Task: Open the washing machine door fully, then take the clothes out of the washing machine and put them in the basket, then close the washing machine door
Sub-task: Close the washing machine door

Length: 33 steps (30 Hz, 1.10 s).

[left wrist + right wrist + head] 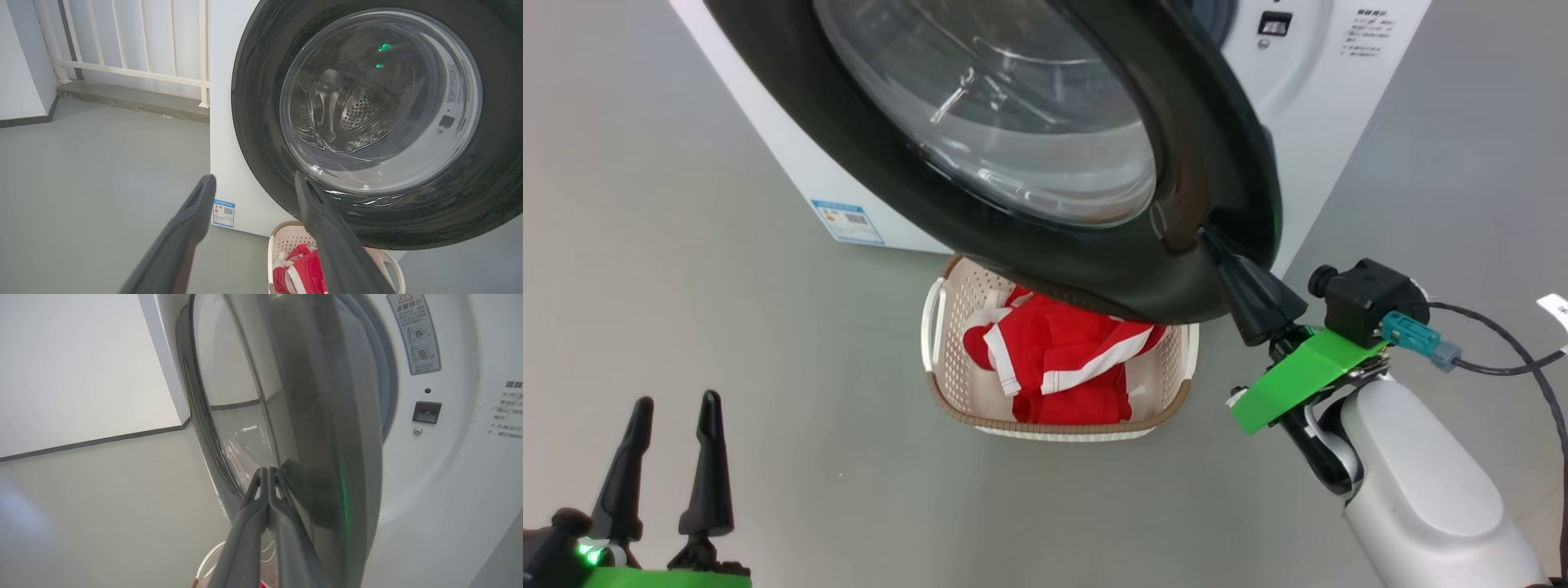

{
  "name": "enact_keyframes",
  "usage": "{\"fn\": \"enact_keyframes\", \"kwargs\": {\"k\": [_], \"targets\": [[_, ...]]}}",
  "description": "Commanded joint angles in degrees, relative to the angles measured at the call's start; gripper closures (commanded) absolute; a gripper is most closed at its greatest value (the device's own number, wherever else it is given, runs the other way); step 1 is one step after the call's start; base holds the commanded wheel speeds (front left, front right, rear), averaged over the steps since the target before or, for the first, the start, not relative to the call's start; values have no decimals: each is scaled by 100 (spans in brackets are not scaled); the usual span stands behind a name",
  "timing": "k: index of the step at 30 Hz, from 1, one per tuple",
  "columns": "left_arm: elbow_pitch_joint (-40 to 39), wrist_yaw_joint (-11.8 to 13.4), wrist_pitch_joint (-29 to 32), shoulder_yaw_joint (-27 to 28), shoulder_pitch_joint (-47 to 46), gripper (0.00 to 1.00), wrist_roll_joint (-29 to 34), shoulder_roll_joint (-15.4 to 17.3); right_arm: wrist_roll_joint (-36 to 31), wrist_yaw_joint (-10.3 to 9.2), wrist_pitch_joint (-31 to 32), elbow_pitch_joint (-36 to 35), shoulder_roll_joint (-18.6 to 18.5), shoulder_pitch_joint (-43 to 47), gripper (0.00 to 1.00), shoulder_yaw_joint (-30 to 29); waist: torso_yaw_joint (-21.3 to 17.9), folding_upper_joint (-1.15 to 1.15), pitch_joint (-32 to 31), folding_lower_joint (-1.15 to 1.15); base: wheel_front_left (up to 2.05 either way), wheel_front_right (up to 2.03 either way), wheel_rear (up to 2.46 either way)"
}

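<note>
Glossy round black door (1217, 147) above perforated cream basket (956, 367) of red clothes (1070, 351)

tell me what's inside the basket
The basket holds the red clothes with white stripes, heaped in its middle. The washing machine door overhangs the basket's far end, so that part is covered, and the clothes hide most of its bottom.

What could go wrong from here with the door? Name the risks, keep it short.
1. The right gripper is shut and meets the washing machine door only with its fingertips, on the glossy curved rim. It may slide off rather than move the door.
2. The basket with the clothes stands right under the door's lower edge. An arm that slips off could drop onto it and knock it.
</note>
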Motion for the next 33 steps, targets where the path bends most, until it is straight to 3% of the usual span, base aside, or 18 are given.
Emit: {"fn": "enact_keyframes", "kwargs": {"k": [1, 16, 33], "targets": [[-121, -17, -70, 204, -245, 0, -21, 162, -48, 9, -27, -136, 20, -116, 100, 1, 61, 0, 111, 0, 0, 0, 0], [-197, -17, -70, 148, -611, 0, -116, 188, -231, 9, -27, -70, -271, -778, 100, -586, 263, 0, 756, 0, 0, 0, 0], [-263, -18, -70, 156, -887, 0, -137, 130, -553, 9, -27, 637, -671, -2225, 100, -945, 650, 0, 1220, 0, 0, 0, 0]]}}
